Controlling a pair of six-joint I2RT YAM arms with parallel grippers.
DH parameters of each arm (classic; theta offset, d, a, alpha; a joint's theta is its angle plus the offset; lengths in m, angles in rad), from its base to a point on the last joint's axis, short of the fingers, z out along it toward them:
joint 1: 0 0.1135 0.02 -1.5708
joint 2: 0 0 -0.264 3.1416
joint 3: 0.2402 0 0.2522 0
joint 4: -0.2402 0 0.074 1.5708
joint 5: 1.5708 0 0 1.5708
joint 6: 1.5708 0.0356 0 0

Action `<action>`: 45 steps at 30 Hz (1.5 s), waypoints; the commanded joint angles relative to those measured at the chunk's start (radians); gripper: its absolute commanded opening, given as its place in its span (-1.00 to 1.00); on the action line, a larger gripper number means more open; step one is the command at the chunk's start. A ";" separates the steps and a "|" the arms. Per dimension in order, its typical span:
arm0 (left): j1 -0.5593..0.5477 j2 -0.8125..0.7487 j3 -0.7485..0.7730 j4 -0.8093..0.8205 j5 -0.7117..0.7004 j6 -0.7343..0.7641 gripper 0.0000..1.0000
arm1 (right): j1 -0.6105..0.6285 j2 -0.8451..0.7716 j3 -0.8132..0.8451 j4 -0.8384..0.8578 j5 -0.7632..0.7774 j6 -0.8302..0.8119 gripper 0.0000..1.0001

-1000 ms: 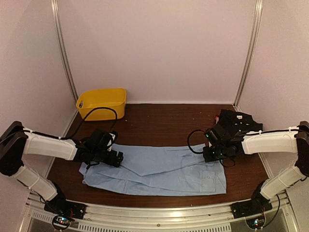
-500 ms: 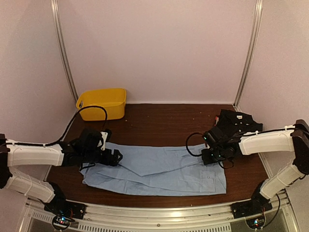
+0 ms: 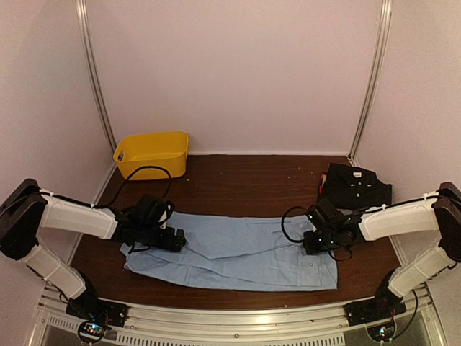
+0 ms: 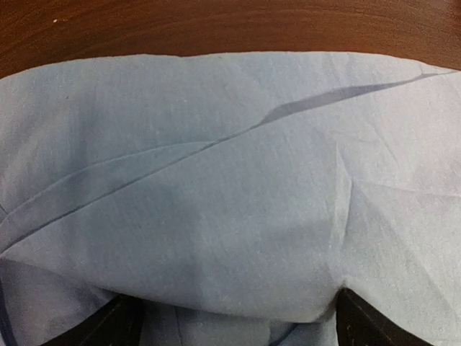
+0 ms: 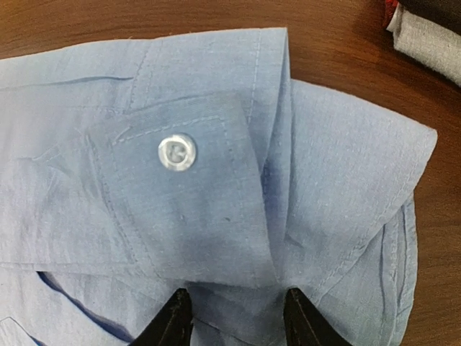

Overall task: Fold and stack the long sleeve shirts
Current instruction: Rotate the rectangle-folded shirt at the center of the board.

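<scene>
1. Left wrist view: only two dark finger (image 4: 108, 328) stubs show, at the bottom corners. The rest is cut off by the frame edge, and blue cloth fills nearly everything else.
2. Right wrist view: the fingers (image 5: 173, 324) are cropped the same way, so only short bits show, w/ cloth lying between them.
3. At the table's (image 3: 238, 180) far right corner sits the black shirt (image 3: 354, 187), folded into a compact pile. In the right wrist view a grey cloth (image 5: 425, 40) edge peeks out below something dark, prob. a second garment under the black one. The red scrap beside it is too small to make out.
4. Left gripper (image 3: 176, 240): jaws wide apart, low over the left end of the light blue shirt (image 3: 230, 252). Cloth lies between the fingers, unpinched.
5. Right gripper (image 3: 311, 243): low at the shirt's right end, jaws about halfway apart w/ cloth between them. Cannot tell whether they clamp it.
6. The light blue shirt lies flat along the near edge of the table, stretched left to right between the two grippers. It looks partly folded, approx. a long rectangle, w/ diagonal creases across the middle and an overlapping flap.
7. Its cuff (image 5: 216, 180) at the right end is doubled over, w/ visible stitching and one white button (image 5: 177, 152).
8. The yellow bin (image 3: 153, 153) stands at the far left corner, well apart from the shirts.
</scene>
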 commanded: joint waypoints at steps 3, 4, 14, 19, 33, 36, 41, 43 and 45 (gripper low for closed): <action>0.037 0.150 0.121 0.012 0.008 0.093 0.89 | 0.007 -0.042 -0.112 -0.005 -0.065 0.096 -0.10; 0.043 0.177 0.151 0.013 0.010 0.114 0.89 | 0.009 -0.054 -0.126 0.009 -0.081 0.102 -0.11; 0.051 0.495 0.533 -0.009 0.032 0.294 0.88 | 0.192 -0.111 -0.150 -0.061 -0.006 0.311 -0.13; 0.051 0.638 0.715 -0.012 0.092 0.363 0.88 | 0.321 -0.087 -0.149 -0.110 0.033 0.414 -0.13; 0.051 0.994 1.239 -0.096 0.197 0.518 0.86 | 0.665 0.115 -0.018 -0.173 0.035 0.612 -0.12; 0.052 1.034 1.334 -0.139 0.198 0.522 0.89 | 0.732 0.220 0.084 -0.197 0.037 0.588 -0.11; 0.056 1.021 1.371 -0.142 0.169 0.513 0.95 | 0.783 0.337 0.260 -0.208 0.059 0.477 -0.09; 0.064 1.004 1.371 -0.134 0.158 0.506 0.95 | 0.788 0.343 0.301 -0.198 0.064 0.428 -0.07; 0.079 0.984 1.373 -0.123 0.167 0.497 0.95 | 0.790 0.334 0.326 -0.187 0.068 0.390 -0.04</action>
